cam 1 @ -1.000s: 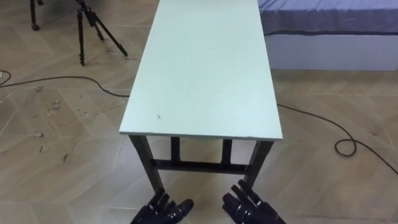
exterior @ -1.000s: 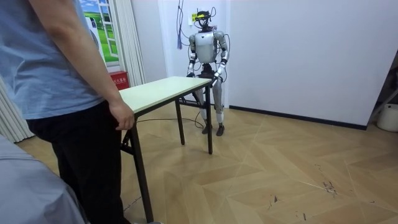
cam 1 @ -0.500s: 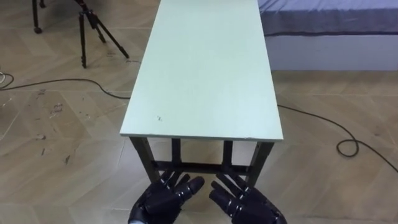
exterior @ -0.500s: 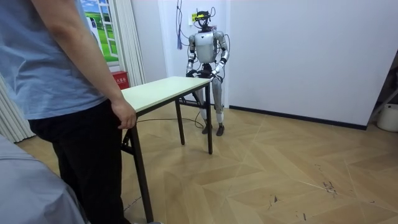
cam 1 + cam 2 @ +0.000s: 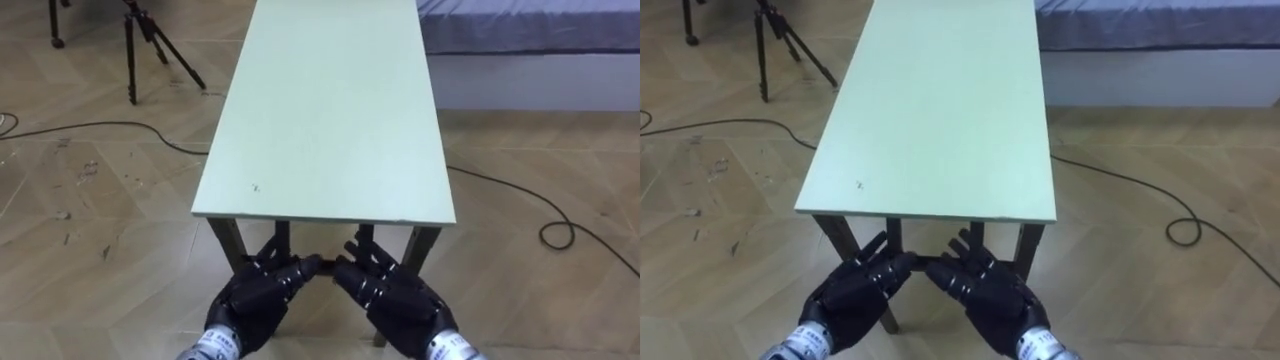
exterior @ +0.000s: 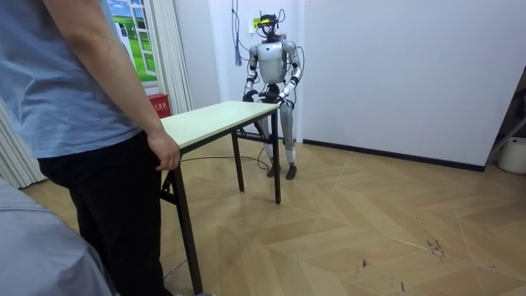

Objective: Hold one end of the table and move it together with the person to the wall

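From across the room, the room view shows what the robot's own eyes miss: a person in a blue shirt and dark trousers (image 6: 82, 107) stands at one short end of the long rectangular pale green table (image 6: 209, 122). The person's one visible hand (image 6: 164, 152) rests at that end's edge. The robot stands upright at the opposite short end, close to the white wall (image 6: 394, 66).

The eye views look down the table's smooth, flat top, which runs lengthwise away from the robot. They show two black-gloved hands below the near edge. The left hand (image 5: 258, 300) and the right hand (image 5: 395, 298) both have their fingers partly bent and angled inward, holding nothing. Their fingertips are close together by the frame under the top. Whether they touch the table I cannot tell.

At this end I count two dark metal outer legs (image 5: 228, 240) and two thinner uprights (image 5: 282, 235) between them.

One black tripod (image 5: 150, 40) stands to the left. One bed with a blue-grey cover (image 5: 530, 25) lies to the far right. The wooden herringbone floor (image 5: 100, 200) looks scuffed.
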Available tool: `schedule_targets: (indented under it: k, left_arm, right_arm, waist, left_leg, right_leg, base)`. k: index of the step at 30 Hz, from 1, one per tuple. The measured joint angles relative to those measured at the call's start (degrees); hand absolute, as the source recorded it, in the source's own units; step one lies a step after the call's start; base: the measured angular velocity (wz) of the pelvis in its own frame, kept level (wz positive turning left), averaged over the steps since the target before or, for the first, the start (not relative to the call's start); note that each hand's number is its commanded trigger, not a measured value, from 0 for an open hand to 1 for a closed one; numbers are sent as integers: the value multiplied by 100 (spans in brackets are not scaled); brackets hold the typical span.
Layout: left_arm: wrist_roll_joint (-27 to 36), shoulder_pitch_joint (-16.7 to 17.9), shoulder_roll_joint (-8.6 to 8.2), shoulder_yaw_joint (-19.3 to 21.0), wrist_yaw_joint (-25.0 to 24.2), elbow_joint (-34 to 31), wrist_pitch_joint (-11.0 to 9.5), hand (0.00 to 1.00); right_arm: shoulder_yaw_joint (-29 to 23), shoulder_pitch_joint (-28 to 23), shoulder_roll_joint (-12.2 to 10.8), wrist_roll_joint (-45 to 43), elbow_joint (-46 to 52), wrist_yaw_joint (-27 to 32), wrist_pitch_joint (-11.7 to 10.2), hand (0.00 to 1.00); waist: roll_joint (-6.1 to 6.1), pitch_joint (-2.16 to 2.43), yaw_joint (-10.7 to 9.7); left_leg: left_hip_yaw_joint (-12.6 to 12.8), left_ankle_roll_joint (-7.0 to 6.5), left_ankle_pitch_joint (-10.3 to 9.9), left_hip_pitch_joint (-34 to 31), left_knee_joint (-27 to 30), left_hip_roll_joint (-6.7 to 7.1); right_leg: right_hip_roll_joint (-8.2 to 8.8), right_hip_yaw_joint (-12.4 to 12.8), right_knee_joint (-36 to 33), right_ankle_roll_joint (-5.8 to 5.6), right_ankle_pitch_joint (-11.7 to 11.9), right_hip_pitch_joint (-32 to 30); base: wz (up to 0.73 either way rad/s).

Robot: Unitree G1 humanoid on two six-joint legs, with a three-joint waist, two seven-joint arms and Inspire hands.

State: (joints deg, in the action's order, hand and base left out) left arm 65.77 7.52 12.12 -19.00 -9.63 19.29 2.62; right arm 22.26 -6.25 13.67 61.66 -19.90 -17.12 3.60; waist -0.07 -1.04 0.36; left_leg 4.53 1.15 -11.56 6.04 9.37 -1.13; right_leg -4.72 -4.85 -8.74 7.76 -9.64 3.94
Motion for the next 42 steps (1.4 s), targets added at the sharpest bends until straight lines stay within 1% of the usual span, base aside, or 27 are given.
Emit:
schedule_targets:
  k: [2,3,5,8,11,15,17,20,24,27,28,30,32,34,36,38,42]
  left_arm:
    - [179,-99,-7,127,113,14,-4,0]
    - [384,-162,-6,166,215,18,-6,0]
    - [622,-182,-12,259,402,18,-6,0]
    - [676,-200,-8,347,598,53,-5,0]
    - [674,-334,-7,381,687,248,-5,0]
    - [675,-372,-15,487,702,304,-1,0]
    - [746,-376,-15,514,713,303,24,0]
    - [1032,-435,-25,561,786,301,115,0]
    - [1640,-441,-47,651,824,156,165,0]
    - [2019,-480,-97,718,828,133,177,0]
    - [2030,-484,-134,745,828,133,177,0]
    - [2030,-483,-151,752,830,134,180,0]
    - [2029,-483,-153,762,830,136,205,0]
    - [2027,-481,-155,765,829,145,240,0]
    - [2017,-479,-175,815,829,160,297,0]
    - [2018,-479,-247,955,828,159,374,0]
    - [2026,-479,-270,981,828,158,400,0]
  right_arm:
    - [-65,127,-10,13,3,59,14,0]
    - [-96,199,-6,32,3,131,14,0]
    - [-99,268,-11,59,-2,255,18,0]
    - [-100,275,-20,201,-17,442,24,0]
    - [-101,325,-20,314,-17,544,24,0]
    - [-106,417,-7,381,-16,666,24,0]
    - [-106,430,-19,390,-13,704,29,0]
    - [-124,452,-16,626,-1,745,124,0]
    - [-131,452,-18,1070,11,780,198,0]
    - [-131,459,-37,1354,11,832,217,0]
    - [-131,463,-37,1488,11,849,222,0]
    - [-156,463,-42,1613,12,882,236,0]
    - [-218,462,-49,1711,12,894,298,0]
    - [-349,457,-89,1711,12,907,413,0]
    - [-370,449,-125,1732,18,945,414,0]
    - [-382,448,-178,1784,32,1002,413,0]
    - [-381,448,-190,1942,35,1054,413,0]
  waist:
    - [-4,-31,-4]
    - [-1,-49,2]
    - [-2,-51,6]
    - [-1,-52,8]
    - [-1,-52,12]
    - [1,-51,5]
    - [8,-47,5]
    - [24,-37,7]
    - [65,-12,7]
    - [96,-7,6]
    - [97,-7,6]
    - [98,-8,7]
    - [100,-8,8]
    - [103,-8,9]
    - [109,-4,10]
    - [116,1,6]
    - [146,20,-2]
  left_leg:
    - [0,0,0,21,-2,-1]
    - [5,0,0,26,-5,-10]
    - [9,0,0,33,-11,-13]
    - [8,0,0,33,-13,-16]
    - [7,0,0,32,-13,-21]
    - [7,0,0,32,-12,-20]
    - [7,0,0,31,-12,-21]
    - [7,0,0,27,-12,-22]
    - [10,0,0,27,-11,-33]
    - [14,0,0,32,-11,-39]
    - [25,0,0,33,-11,-38]
    - [49,0,0,34,-11,-35]
    - [43,0,0,34,-10,-26]
    - [42,-1,1,33,-2,-23]
    - [41,-1,1,33,0,-22]
    - [34,-1,1,28,3,-19]
    - [32,-1,1,27,4,-16]
  right_leg:
    - [-1,6,1,0,0,21]
    - [0,10,1,0,0,25]
    - [1,16,1,0,0,23]
    - [6,12,-5,-1,0,19]
    - [5,6,-6,-1,0,19]
    - [5,6,-5,-1,0,17]
    - [5,8,-6,-1,0,15]
    - [5,6,-13,-1,0,15]
    - [5,4,-40,-1,0,30]
    - [5,2,-101,-1,0,5]
    - [5,6,-100,-1,0,2]
    - [6,9,-100,-1,0,-2]
    - [7,7,-97,-1,0,-4]
    - [13,0,-96,-1,0,-10]
    - [14,1,-98,-1,0,-10]
    - [13,-3,-106,-1,0,-4]
    - [12,-13,-113,-1,0,0]
  base:
    - [0]
    - [0]
    - [0]
    - [0]
    - [0]
    - [0]
    - [0]
    - [0]
    - [0]
    - [0]
    - [0]
    - [0]
    - [0]
    - [0]
    - [0]
    - [0]
    - [0]
